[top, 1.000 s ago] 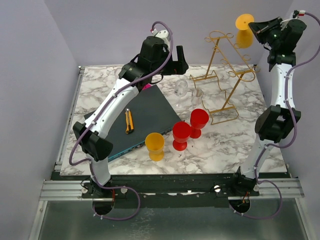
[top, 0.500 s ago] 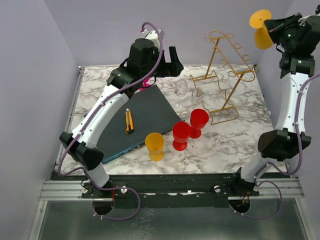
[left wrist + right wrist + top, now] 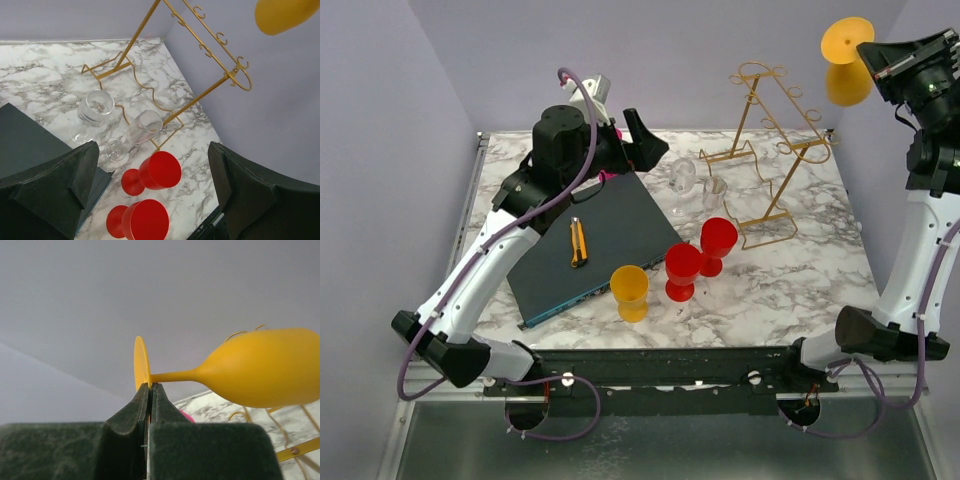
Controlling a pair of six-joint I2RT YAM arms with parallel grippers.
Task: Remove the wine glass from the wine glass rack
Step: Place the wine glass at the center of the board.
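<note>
The gold wire wine glass rack [image 3: 772, 150] stands at the back right of the marble table; it also shows in the left wrist view [image 3: 200, 55]. My right gripper [image 3: 869, 57] is high above and to the right of the rack, shut on the foot disc of a yellow wine glass [image 3: 846, 84], which is clear of the rack and hangs in the air. In the right wrist view the fingers [image 3: 150, 386] pinch the disc's edge and the glass [image 3: 260, 372] lies sideways. My left gripper [image 3: 644, 141] is open and empty above the back of the table, left of the rack.
Two clear glasses [image 3: 683, 180] [image 3: 715, 192] stand by the rack's feet. Two red glasses [image 3: 718, 240] [image 3: 682, 268] and another yellow glass [image 3: 630, 292] stand mid-table. A dark board [image 3: 610, 215] carries a utility knife [image 3: 578, 242]. The walls are close on both sides.
My right arm has lifted the yellow glass up and to the right, away from the rack. My left arm has swung back to the left, still open.
</note>
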